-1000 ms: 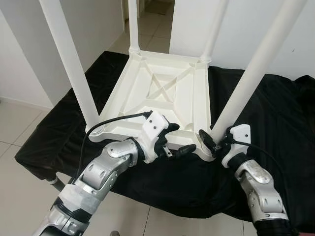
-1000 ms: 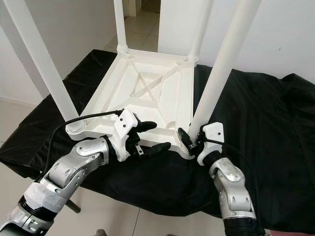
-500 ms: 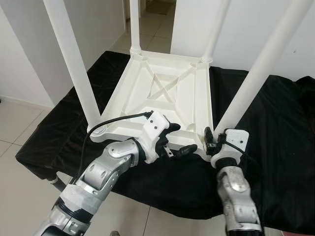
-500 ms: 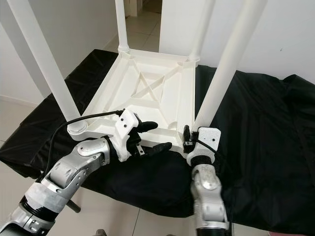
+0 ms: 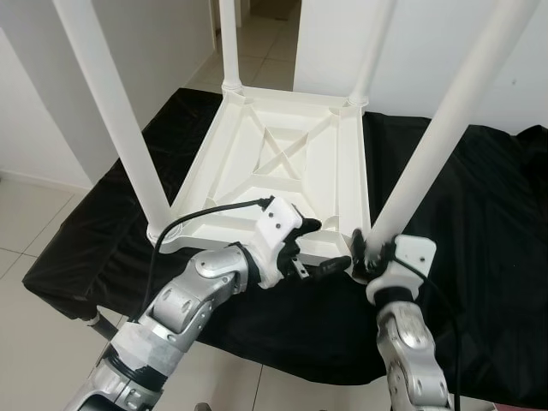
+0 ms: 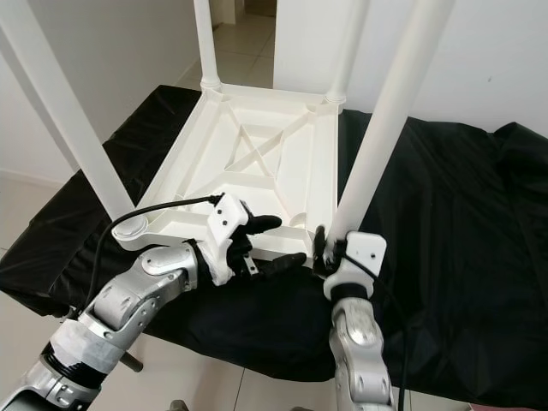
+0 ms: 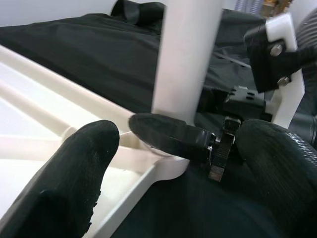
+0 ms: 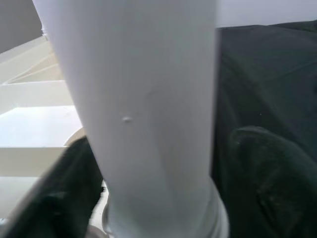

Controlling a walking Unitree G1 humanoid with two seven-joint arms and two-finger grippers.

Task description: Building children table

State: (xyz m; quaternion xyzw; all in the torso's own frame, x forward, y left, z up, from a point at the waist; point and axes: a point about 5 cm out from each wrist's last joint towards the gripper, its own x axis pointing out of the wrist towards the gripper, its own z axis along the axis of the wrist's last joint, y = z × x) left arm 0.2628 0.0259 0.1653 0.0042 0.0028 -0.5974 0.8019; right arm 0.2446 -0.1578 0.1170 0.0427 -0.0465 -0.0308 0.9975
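White plastic table lies upside down on the black cloth, its legs pointing up. Your right gripper is open around the near right leg low down at its base. Your left gripper has its fingers spread around the table's near edge.

This looks like a room in a home — plain white walls and a floor of pale tiles. Beyond the left gripper, a doorway opens to a tiled corridor. Under both grippers, a low surface is covered with a black cloth — a simple, bare living space, not a workshop.
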